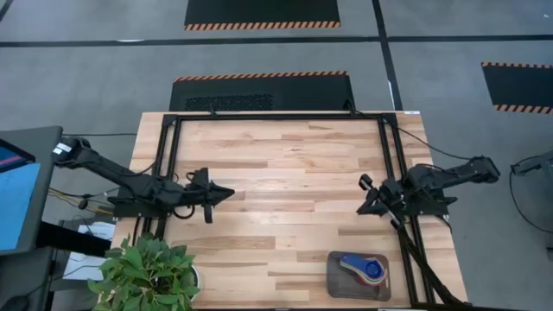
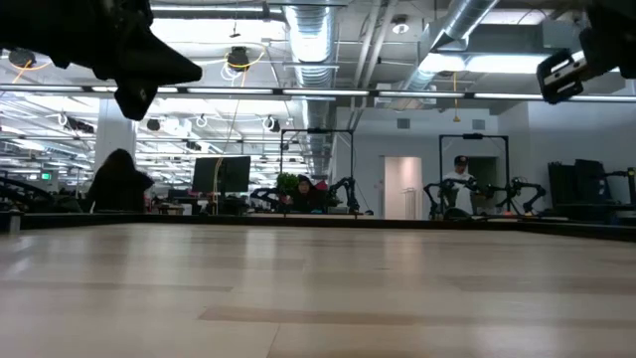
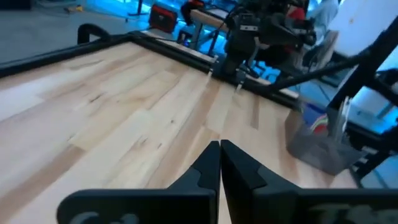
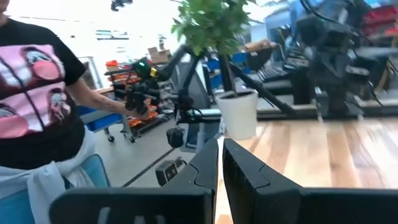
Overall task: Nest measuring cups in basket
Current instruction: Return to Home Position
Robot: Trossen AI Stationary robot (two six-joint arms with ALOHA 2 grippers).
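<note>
The dark grey basket rests flat on the table near its front right corner. Measuring cups lie stacked inside it: a blue one with red and light colours showing. The basket also shows in the left wrist view. My left gripper is shut and empty, raised over the table's left part. My right gripper is slightly open and empty, raised over the right part, behind the basket. Its fingers show in the right wrist view.
A potted plant stands at the table's front left corner. A black metal frame runs along the table's far and side edges. Bare wood lies between the two arms. A person stands beyond the table's front side.
</note>
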